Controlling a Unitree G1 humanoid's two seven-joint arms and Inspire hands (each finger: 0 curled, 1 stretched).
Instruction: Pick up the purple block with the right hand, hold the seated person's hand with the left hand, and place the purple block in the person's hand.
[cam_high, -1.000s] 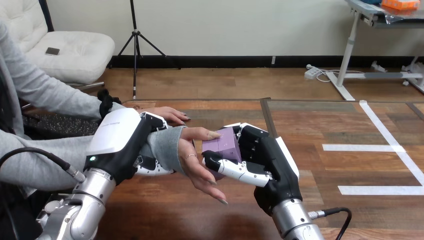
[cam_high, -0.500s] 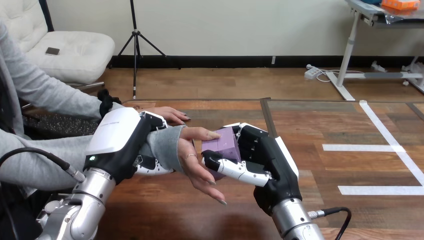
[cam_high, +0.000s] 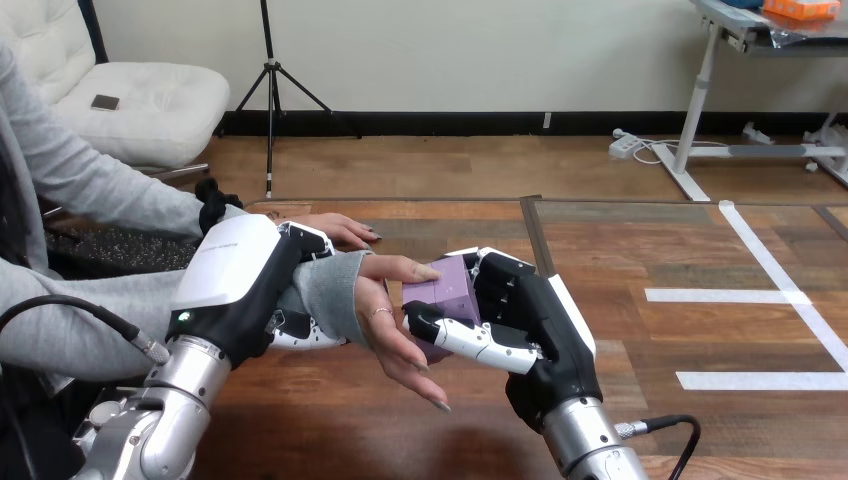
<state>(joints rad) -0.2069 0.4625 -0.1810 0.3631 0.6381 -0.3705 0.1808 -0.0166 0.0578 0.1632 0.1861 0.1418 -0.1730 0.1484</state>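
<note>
"Purple is the colour to find: which hand has the purple block (cam_high: 448, 288)?"

"The robot's right hand (cam_high: 520, 320). Its black-and-white fingers and thumb curl round the block, the thumb across its near face, the silver forearm coming up from below it."

"And the left hand (cam_high: 240, 285)?"

"Left of the block, white back shell upward, fingers wrapped round the person's wrist (cam_high: 325, 290) in its grey sleeve."

"How does the person's hand (cam_high: 385, 310) stand?"

"Directly left of the block, palm turned toward it, fingers spread and slanting down. One fingertip rests on the block's upper edge."

"What is the block like?"

"A smooth, matte cube with square edges, held above the table (cam_high: 330, 400)."

"The surface?"

"Brown wood planks with visible grain; white tape lines (cam_high: 740, 295) run right of the block. The person's other hand (cam_high: 335, 228) lies flat on the wood, beyond and left of the block."
</note>
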